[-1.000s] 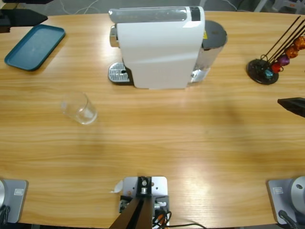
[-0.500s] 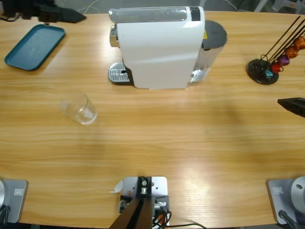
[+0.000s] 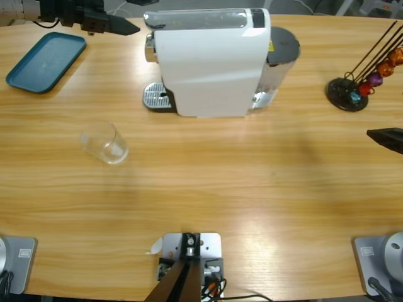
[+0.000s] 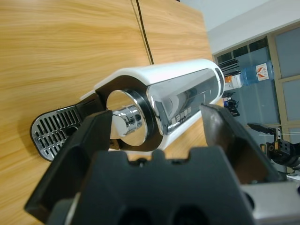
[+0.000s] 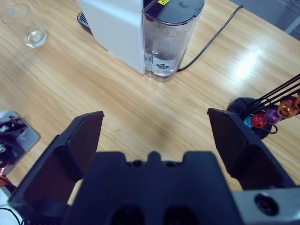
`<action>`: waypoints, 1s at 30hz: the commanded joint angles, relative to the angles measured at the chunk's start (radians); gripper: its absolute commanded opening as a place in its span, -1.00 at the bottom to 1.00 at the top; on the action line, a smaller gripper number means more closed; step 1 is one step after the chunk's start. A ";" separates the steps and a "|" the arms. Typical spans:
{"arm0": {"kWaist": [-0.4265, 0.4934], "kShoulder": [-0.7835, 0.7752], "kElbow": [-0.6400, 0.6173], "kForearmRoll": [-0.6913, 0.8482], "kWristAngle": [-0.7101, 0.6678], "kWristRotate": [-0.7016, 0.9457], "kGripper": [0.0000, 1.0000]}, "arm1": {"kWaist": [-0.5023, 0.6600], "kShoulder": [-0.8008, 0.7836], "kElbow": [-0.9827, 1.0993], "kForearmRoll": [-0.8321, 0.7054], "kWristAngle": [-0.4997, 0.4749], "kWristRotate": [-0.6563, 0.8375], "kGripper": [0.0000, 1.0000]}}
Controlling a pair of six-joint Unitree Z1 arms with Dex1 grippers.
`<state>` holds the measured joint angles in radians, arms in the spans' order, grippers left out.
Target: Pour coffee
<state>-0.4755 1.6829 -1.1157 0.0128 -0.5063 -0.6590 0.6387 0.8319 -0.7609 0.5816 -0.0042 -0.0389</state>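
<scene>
Coffee is not visible anywhere yet: the clear glass (image 3: pixel 105 143) stands alone on the bare wood, in front of and to the left of the machine, well apart from its drip grille, and it looks empty or nearly so.

The left gripper (image 4: pixel 157 129) has its two black jaws spread wide and holds nothing. Between them the wrist view frames the front end of the white coffee machine (image 4: pixel 159 110), with the chrome spout (image 4: pixel 127 123) and the perforated drip tray (image 4: pixel 52 129) below it. In the high view this gripper (image 3: pixel 116 25) comes in from the upper left corner and points at the top of the machine, near it but not touching. It seems aimed so in order to work something at the head of the machine, though which part cannot be told.

The right gripper (image 5: pixel 154 136) is also wide open and empty. It hangs above the table on the right side, only its tip (image 3: pixel 385 138) showing in the high view, probably waiting.

At the right end of the machine the water tank (image 5: pixel 166 44) holds clear water. The blue tray (image 3: pixel 45 61) at the far left carries nothing. The black capsule stand (image 3: pixel 349 93) at the far right holds some coloured capsules.

The glass probably must go under the spout first.
</scene>
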 commanded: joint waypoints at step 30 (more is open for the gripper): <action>0.007 -0.001 0.056 -0.004 -0.054 -0.072 -1.00 | 0.012 0.022 -0.011 0.049 -0.022 0.001 1.00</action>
<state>-0.4869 1.6827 -1.0943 0.0129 -0.5594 -0.7272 0.6387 0.8320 -0.7834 0.6241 -0.0085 -0.0389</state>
